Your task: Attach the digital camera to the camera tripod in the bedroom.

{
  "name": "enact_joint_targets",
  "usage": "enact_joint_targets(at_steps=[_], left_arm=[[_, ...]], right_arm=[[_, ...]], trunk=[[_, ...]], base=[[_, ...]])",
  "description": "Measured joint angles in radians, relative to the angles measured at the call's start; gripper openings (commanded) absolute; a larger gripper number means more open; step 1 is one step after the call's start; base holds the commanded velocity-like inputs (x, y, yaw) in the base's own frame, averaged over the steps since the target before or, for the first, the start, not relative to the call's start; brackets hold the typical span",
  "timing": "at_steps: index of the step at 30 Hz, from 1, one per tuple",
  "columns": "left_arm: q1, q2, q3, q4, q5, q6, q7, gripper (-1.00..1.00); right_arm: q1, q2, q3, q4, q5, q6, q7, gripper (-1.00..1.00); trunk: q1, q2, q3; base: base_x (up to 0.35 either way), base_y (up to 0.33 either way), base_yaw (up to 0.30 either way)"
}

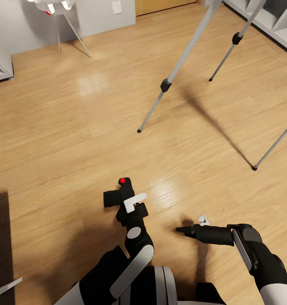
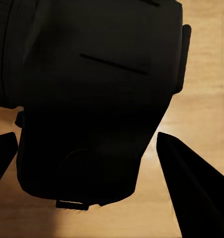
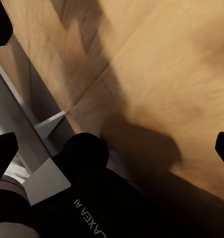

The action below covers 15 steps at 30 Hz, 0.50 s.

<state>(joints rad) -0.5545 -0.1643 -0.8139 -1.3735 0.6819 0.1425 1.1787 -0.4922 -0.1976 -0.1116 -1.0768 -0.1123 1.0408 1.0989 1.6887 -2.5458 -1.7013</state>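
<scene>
Digital camera (image 1: 120, 192) — black, chunky, red dot uppermost; held above the wooden floor (image 1: 75, 127) at the tip of the left arm, low and central in the head view; in the left wrist view its dark body (image 2: 92, 99) sits between the two dark fingertips (image 2: 191, 183), one on either side of it.

Left claw (image 1: 125, 205) — arm rises from the robot's trunk, forearm angled up and forward, white-trimmed wrist bent towards the camera; claw closed about the camera's body, fingers close against its sides.

Right claw (image 1: 182, 230) — forearm reaches in from the lower right, lying nearly level over the floor and pointing towards the left arm; the dark fingers taper to one point in the head view; in the right wrist view the fingertips (image 3: 3, 148) stand at opposite edges, well apart, with nothing between them but floor and the robot's own dark body; claw open and holding nothing.

Camera tripod (image 1: 190, 46) — silver-grey legs with black joints and feet, spread over the floor ahead and to the right; near leg's foot (image 1: 139, 130) planted well ahead of the camera; a second foot far right; head of the tripod out of frame.

Lamp (image 1: 58, 12) — white, on thin legs, by the grey wall at upper left; grey shelves (image 1: 270, 17) at upper right.
</scene>
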Motion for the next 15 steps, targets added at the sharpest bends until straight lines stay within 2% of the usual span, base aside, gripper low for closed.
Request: enact_joint_targets(at_steps=[5, 15], left_arm=[[0.000, 0.001, -0.001, -0.024, 0.018, 0.000, -0.003, -1.00], [0.000, 0.008, 0.004, -0.063, 0.144, -0.002, -0.013, -1.00]], right_arm=[[0.000, -0.001, 0.000, 0.000, -0.001, 0.000, 0.000, 1.00], [0.000, -0.008, -0.005, -0.004, -0.004, 0.000, 0.006, 1.00]], trunk=[[-0.002, 0.001, 0.019], [-0.007, 0.004, 0.058]], base=[[0.000, 0.000, 0.000], [0.000, 0.000, 0.000]])
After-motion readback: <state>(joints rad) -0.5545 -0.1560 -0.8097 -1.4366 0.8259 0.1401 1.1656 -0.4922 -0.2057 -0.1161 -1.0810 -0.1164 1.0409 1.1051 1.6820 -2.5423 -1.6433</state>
